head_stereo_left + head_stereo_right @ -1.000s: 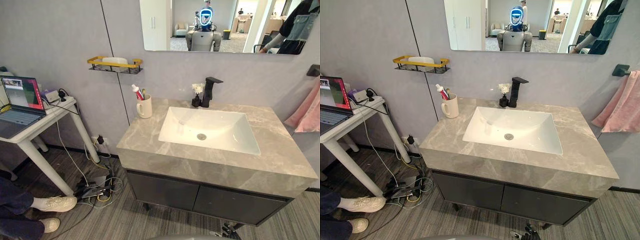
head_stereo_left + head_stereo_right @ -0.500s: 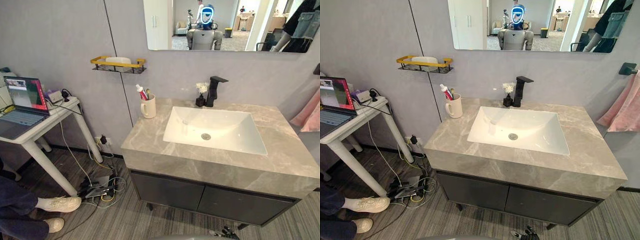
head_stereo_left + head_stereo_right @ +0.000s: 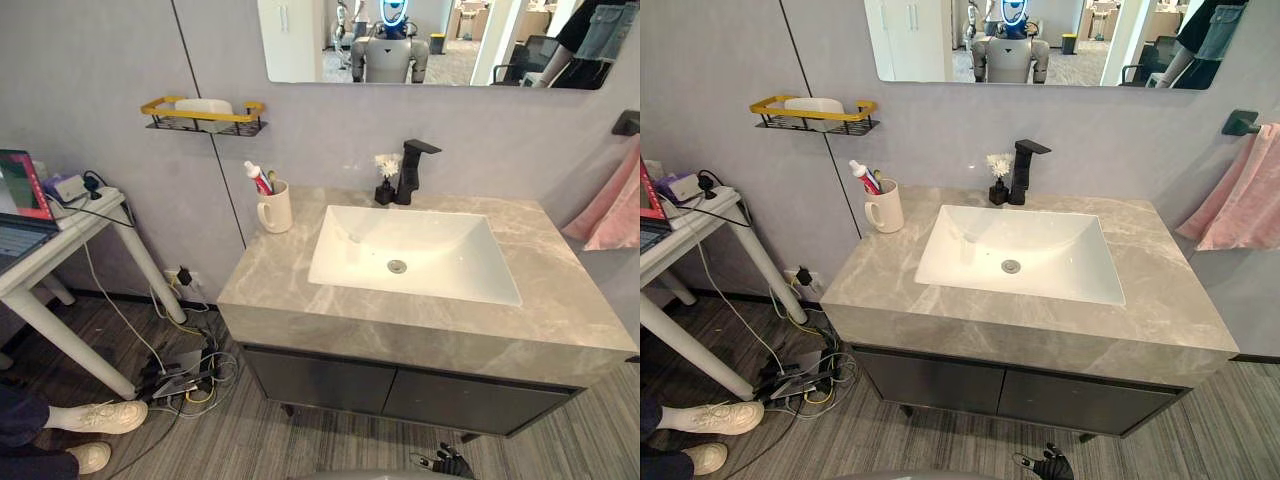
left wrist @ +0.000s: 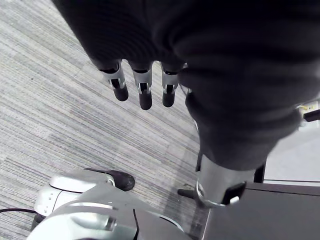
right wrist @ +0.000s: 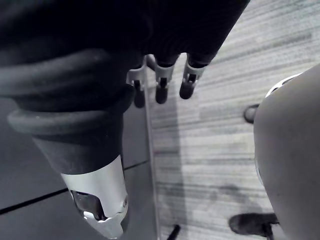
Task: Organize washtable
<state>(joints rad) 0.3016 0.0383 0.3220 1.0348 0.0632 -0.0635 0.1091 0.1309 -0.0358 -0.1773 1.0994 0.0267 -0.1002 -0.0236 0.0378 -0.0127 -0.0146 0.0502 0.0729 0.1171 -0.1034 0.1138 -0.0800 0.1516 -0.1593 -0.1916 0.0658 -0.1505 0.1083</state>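
Camera shifted, left hand lowered and opened; upright toothbrush mug (image 3: 275,211) at washtable's (image 3: 555,300) left rear lies nearer left hand (image 4: 145,90) than right hand (image 5: 161,86); both hang released, empty

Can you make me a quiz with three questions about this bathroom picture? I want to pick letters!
1. Where is the mug?
A. On the counter, left of the sink
B. On a chair
C. In a bathtub

2. What colour is the tap?
A. White
B. Black
C. Yellow

3. What is the robot's left hand doing?
A. Holding the mug
B. Curled into a fist
C. Fingers straight, holding nothing

Answers:
1. A, because the mug stands on the grey counter beside the sink's left edge.
2. B, because the tap behind the sink is black all over.
3. C, because its fingers point straight down over the floor with nothing in them.
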